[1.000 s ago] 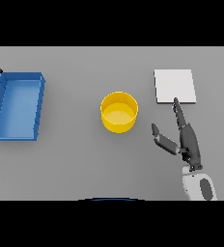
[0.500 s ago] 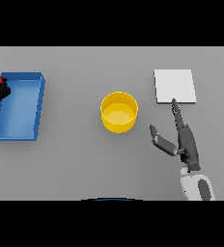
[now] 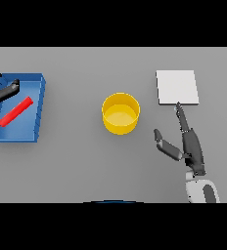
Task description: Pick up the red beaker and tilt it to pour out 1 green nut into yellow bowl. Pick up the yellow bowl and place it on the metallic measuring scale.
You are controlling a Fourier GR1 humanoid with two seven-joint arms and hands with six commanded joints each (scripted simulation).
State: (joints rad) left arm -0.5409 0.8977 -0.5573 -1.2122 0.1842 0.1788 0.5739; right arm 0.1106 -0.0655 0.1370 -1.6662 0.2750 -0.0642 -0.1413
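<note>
At the bench [image 3: 76, 166], my left hand [image 3: 3, 91] reached in from the left edge above the far left corner of the blue tray [image 3: 41, 105], its visible fingers straight and apart, holding nothing. The red beaker [image 3: 16, 111] lay on its side inside the tray, slanting from lower left to upper right, just beside those fingers but, as far as I could tell, not gripped. No green nut was visible to me. The yellow bowl [image 3: 121, 113] stood upright at mid-bench, looking empty, well apart from the tray. The scale [image 3: 177, 87], a pale flat square, sat to the right of the bowl. My right hand [image 3: 186, 144] hovered or rested just below the scale, fingers extended and thumb spread, empty.

I judged the step in hand to be the release of the beaker into the tray, with the bowl move not yet begun. To do it well, I reckoned the left hand should leave the beaker in the tray and draw away, while the right hand went to the bowl.

The tray's raised walls crowded the approach on the left. Open bench lay between tray and bowl, and the gap from bowl to scale looked unobstructed apart from my right hand.
</note>
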